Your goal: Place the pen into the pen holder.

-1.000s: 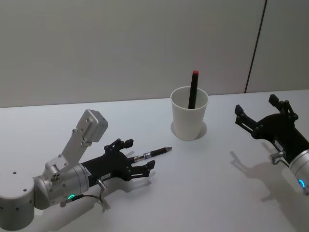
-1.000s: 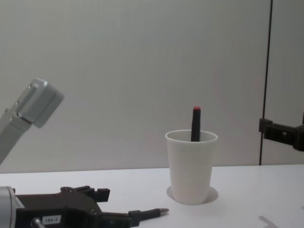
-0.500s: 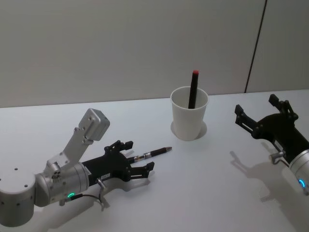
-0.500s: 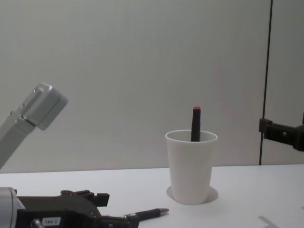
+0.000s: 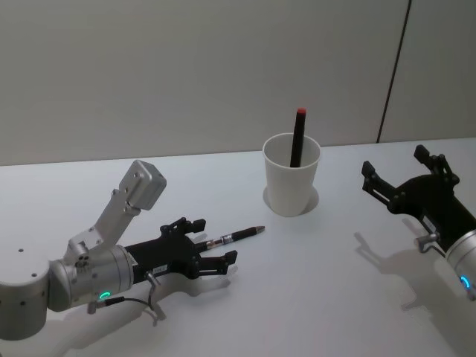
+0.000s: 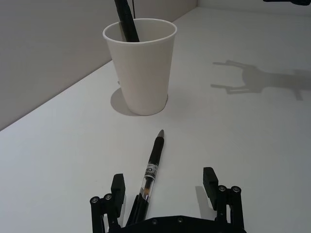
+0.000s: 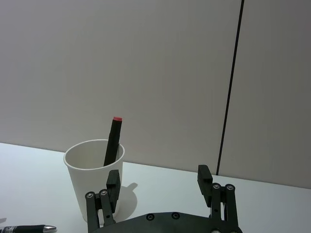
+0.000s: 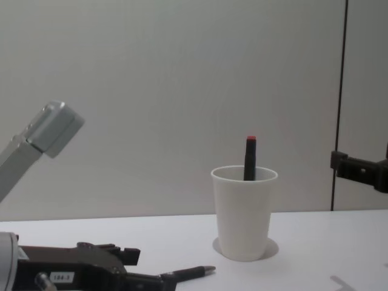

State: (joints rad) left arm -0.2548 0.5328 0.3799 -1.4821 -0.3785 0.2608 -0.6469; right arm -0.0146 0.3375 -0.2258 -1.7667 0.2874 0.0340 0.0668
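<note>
A black pen with a clear barrel lies flat on the white table, its tip toward the pen holder, a white paper cup farther back. A black marker with a red cap stands in the cup. My left gripper rests low on the table, open, its fingers on either side of the pen's rear end; in the left wrist view the pen lies nearer one finger, with the pen holder beyond. My right gripper hovers open to the right of the cup.
The table is plain white, with a grey wall close behind it. Open tabletop lies between the pen and the cup. The right gripper's shadow falls on the table to the cup's right.
The left arm has shifted slightly, its gripper sinking a little lower over the pen. The pen, the cup and the right gripper have not moved.
</note>
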